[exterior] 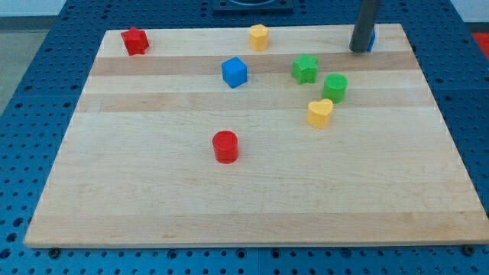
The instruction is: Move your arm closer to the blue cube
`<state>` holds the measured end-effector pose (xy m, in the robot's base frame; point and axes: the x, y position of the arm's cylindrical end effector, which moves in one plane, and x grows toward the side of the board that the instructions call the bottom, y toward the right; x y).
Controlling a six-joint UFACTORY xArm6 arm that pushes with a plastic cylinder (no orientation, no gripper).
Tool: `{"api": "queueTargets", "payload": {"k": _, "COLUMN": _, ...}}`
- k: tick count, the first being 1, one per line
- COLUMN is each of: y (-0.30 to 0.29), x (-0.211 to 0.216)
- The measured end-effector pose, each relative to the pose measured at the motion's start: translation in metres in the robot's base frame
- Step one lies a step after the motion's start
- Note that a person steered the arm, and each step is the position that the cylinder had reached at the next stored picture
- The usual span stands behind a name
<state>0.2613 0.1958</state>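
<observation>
The blue cube [234,72] sits on the wooden board [153,191] in the upper middle of the view. My tip [357,50] is at the view's top right, far to the right of the blue cube. It touches or stands just in front of another blue block [371,40], which is mostly hidden behind the rod. No block lies between my tip and the blue cube except the green star [305,69], slightly lower.
A red star-like block [134,41] is at the top left. A yellow block [258,37] is at the top centre. A green cylinder [335,88] and a yellow heart-like block [320,113] sit right of centre. A red cylinder [225,147] sits mid-board.
</observation>
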Motion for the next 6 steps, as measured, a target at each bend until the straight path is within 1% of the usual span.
{"api": "queueTargets", "payload": {"k": 1, "y": -0.005, "x": 0.003}}
{"api": "queueTargets", "payload": {"k": 2, "y": -0.032, "x": 0.012}}
{"api": "queueTargets", "payload": {"k": 5, "y": -0.156, "x": 0.015}}
{"api": "queueTargets", "payload": {"k": 6, "y": -0.183, "x": 0.031}}
